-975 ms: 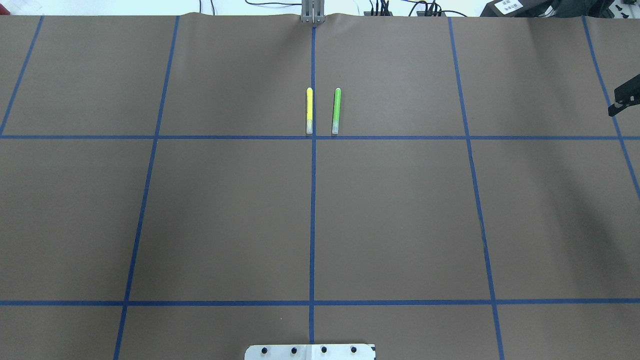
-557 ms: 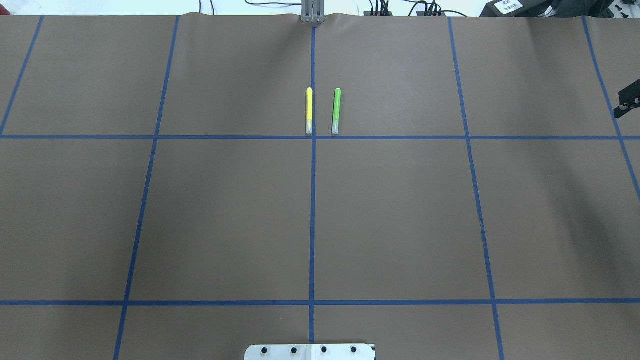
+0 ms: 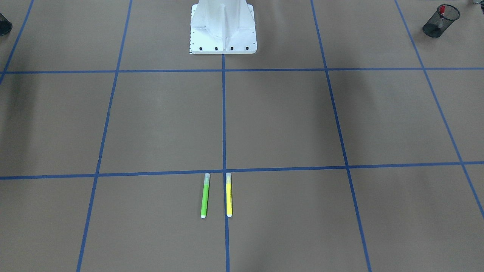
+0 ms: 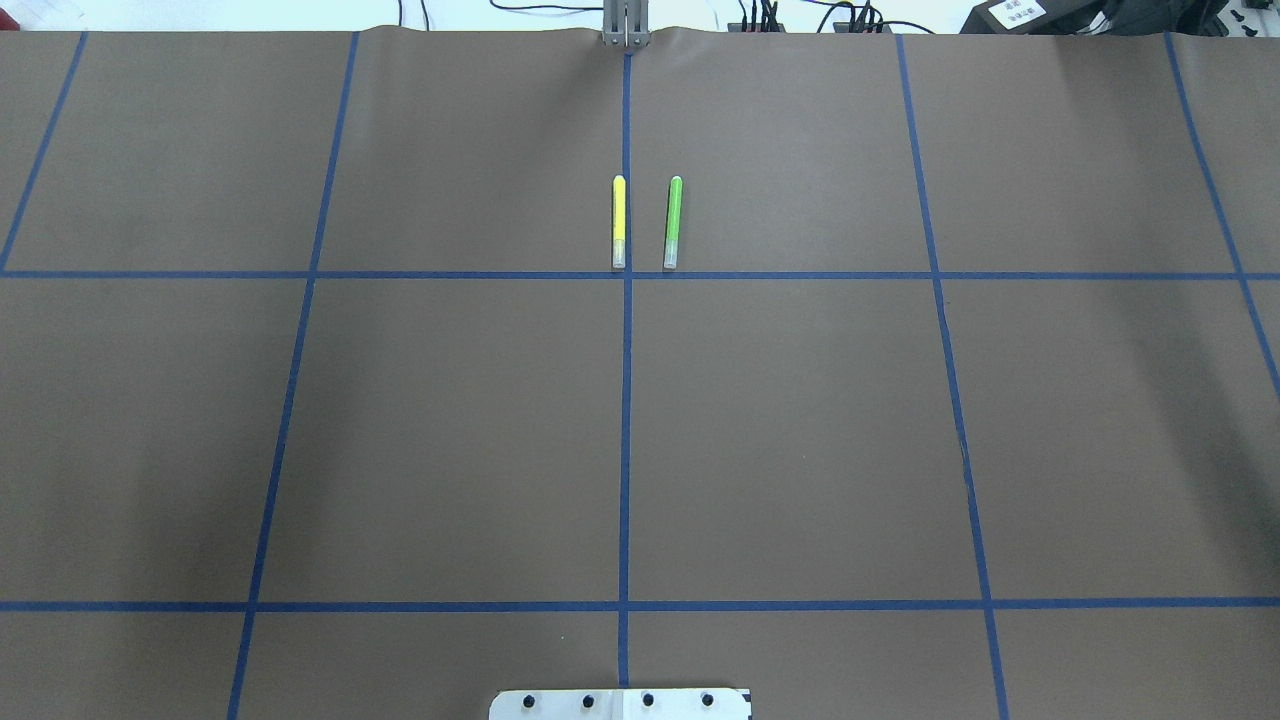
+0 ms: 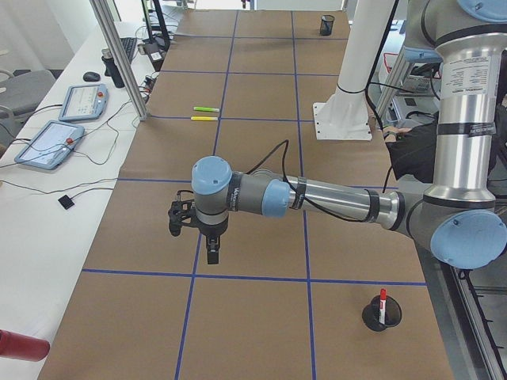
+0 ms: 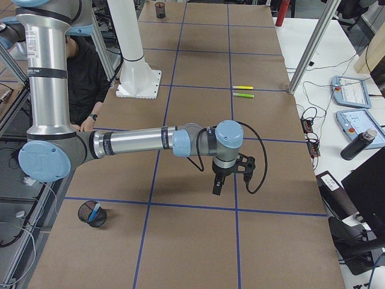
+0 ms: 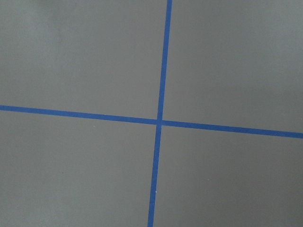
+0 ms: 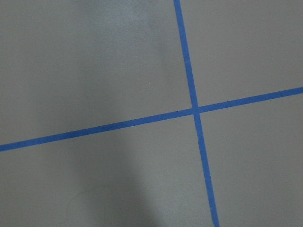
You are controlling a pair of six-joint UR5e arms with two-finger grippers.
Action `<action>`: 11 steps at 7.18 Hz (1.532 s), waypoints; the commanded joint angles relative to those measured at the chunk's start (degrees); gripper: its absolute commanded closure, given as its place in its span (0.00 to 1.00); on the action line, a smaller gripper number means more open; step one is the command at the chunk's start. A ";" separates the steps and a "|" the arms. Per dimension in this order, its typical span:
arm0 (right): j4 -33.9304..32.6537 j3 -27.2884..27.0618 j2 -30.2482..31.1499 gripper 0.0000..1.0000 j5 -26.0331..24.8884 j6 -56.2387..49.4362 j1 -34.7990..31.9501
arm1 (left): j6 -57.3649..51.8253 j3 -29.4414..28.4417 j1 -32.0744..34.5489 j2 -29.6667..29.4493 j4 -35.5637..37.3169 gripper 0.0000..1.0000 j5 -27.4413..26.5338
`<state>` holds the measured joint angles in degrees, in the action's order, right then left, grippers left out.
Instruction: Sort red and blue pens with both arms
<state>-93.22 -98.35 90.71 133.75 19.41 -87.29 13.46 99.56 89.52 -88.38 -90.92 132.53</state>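
Observation:
The red pen point(image 3: 441, 10) stands upright in a black mesh cup point(image 3: 435, 28) at the table's end on my left; it also shows in the exterior left view as the red pen point(image 5: 382, 304). The blue pen point(image 6: 95, 209) leans in another black mesh cup point(image 6: 91, 218) at the opposite end. My left gripper point(image 5: 211, 255) hangs over bare brown paper, as does my right gripper point(image 6: 216, 189). Both show only in the side views, and both are open. Both wrist views hold only paper and blue tape.
A yellow marker point(image 4: 619, 220) and a lime-green marker point(image 4: 673, 221) lie side by side at the far middle of the table. The white pedestal point(image 3: 223, 28) stands at the robot's side. Tablets, cables and a bottle point(image 6: 358, 143) sit on the bench beyond.
In the overhead view the black tip of my right gripper slid off the right edge and no longer shows. The two markers have not moved.

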 commanded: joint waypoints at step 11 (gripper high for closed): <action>-2.93 -0.44 1.93 0.01 0.73 0.01 -1.48 | -0.10 -3.15 -0.05 0.58 -2.16 0.00 0.18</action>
<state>-96.15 -98.73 92.56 134.47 19.42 -88.71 13.40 96.35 89.47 -87.80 -93.09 132.70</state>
